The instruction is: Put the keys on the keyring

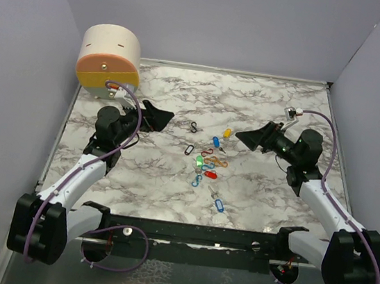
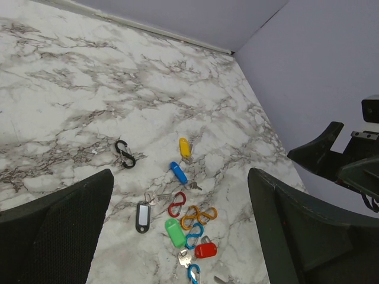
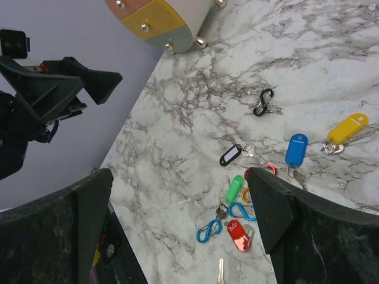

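The small metal keys (image 1: pixel 216 142), with plastic tag heads of yellow (image 2: pixel 185 147), blue (image 2: pixel 177 172), green (image 2: pixel 174 232) and red (image 2: pixel 205 250), lie scattered among coloured figure-eight clips (image 2: pixel 198 216) at the middle of the white marble-patterned worktop (image 1: pixel 272 104). They are between the two end effectors and touch neither. The left end effector (image 1: pixel 157 115) hangs to their left, fingers spread and empty. The right end effector (image 1: pixel 252 136) hangs to their right, likewise spread with nothing in it. A black figure-eight clip (image 1: pixel 194 126) lies just behind the cluster. A round cream-and-orange drum (image 1: pixel 109 61) stands at the far left corner. Plain lilac walls (image 1: pixel 213 19) enclose the worktop.
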Robot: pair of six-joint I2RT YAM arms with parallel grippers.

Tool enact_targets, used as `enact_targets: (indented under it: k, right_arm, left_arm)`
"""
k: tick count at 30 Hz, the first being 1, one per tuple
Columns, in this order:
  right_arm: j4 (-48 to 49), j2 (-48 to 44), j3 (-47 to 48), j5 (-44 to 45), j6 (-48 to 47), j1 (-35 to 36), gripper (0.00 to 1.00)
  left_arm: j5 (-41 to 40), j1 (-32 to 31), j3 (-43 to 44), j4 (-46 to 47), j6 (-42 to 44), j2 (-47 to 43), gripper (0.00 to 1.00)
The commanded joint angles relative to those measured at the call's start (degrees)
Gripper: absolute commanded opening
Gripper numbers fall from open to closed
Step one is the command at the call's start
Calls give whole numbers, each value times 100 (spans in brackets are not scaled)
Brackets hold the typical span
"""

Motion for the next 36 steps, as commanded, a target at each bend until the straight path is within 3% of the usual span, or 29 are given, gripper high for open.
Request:
enact_targets:
  k: [1,27,36]
  right_arm:
    - [173,-167,18,-123,-24,16,100]
    - [-376,-406,114,232,-465,16,100]
    - [-1513,-444,389,1191,-1390,16,100]
  left_arm:
    - [222,12,9,153,24,-182,99]
    - [307,12,-19,303,-62,-173,99]
    - [79,3,-47,155,362,140,99]
